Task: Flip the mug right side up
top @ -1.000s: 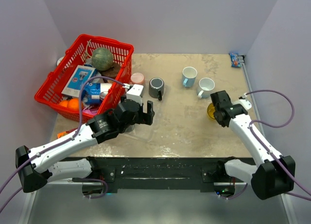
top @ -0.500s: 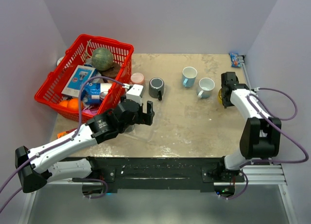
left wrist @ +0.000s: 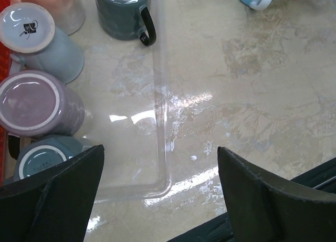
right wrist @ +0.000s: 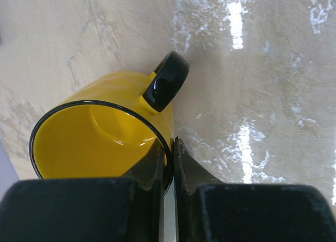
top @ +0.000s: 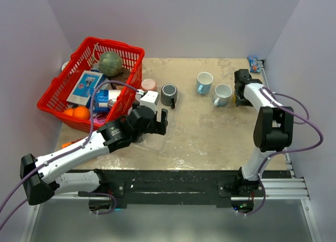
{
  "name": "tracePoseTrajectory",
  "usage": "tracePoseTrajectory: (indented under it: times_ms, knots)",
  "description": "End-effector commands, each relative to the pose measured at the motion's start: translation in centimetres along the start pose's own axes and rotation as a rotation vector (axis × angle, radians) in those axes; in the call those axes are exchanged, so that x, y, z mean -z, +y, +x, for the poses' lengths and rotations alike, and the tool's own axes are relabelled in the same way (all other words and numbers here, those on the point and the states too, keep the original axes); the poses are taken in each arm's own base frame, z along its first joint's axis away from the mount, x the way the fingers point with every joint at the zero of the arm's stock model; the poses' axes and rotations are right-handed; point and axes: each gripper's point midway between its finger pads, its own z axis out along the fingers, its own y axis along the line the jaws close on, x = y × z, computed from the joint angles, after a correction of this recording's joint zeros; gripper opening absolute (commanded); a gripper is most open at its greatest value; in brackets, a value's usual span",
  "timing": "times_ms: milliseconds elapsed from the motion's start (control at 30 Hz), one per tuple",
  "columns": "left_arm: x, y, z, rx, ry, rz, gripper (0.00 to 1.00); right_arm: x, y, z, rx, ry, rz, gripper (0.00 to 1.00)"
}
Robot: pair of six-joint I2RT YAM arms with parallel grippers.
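In the right wrist view a yellow mug (right wrist: pixel 105 126) with a black rim and black handle (right wrist: pixel 165 88) hangs tilted over the table, its mouth facing the camera. My right gripper (right wrist: pixel 173 143) is shut on its rim, one finger inside and one outside. From above, that gripper (top: pixel 242 91) is at the far right of the table and hides the mug. My left gripper (left wrist: pixel 160 153) is open over a clear tray (left wrist: pixel 160 121), holding nothing. Three mugs stand upside down at the tray's left: a pale blue one (left wrist: pixel 39 42), a purple one (left wrist: pixel 37 105), a teal one (left wrist: pixel 44 158).
A dark grey mug (top: pixel 169 94) stands upside down, and a light blue mug (top: pixel 204 82) and a white mug (top: pixel 223 93) stand upright at the back. A red basket (top: pixel 58 87) of items fills the back left. A blue packet (top: pixel 254 64) lies in the far right corner.
My right arm has swung from the front right toward the back right edge, carrying the yellow mug. My left arm has barely shifted.
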Motion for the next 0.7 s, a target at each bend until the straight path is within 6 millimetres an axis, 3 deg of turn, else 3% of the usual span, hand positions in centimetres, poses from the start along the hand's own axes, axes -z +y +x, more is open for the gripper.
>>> tracePoseTrajectory:
  times_ms: [0, 233, 333, 367, 433, 467, 667]
  knots:
    - [-0.1, 0.0, -2.2, 0.023, -0.043, -0.022, 0.93, 1.2, 3.4, -2.1, -0.115, -0.084, -0.075, 0.10]
    - [-0.1, 0.8, -2.4, 0.029, -0.040, -0.055, 0.93, 0.1, 2.8, -1.0, -0.100, -0.067, -0.028, 0.22]
    - [0.0, 1.0, -2.3, 0.036, -0.036, -0.062, 0.94, -0.2, 2.6, -0.4, -0.100, -0.051, -0.018, 0.33]
    - [0.1, 1.0, -2.3, 0.038, -0.034, -0.063, 0.93, -0.2, 2.5, -0.4, -0.101, -0.050, -0.015, 0.43]
    - [0.1, 1.1, -2.1, 0.040, -0.026, -0.066, 0.94, 0.1, 2.7, -0.7, -0.106, -0.052, -0.029, 0.48]
    - [0.2, 1.1, -2.1, 0.040, -0.024, -0.067, 0.94, 0.1, 2.3, -0.8, -0.099, -0.050, -0.032, 0.55]
    - [0.6, 1.3, -2.6, 0.043, -0.035, -0.078, 0.94, 2.1, 3.0, -2.3, -0.053, -0.051, -0.140, 0.81]
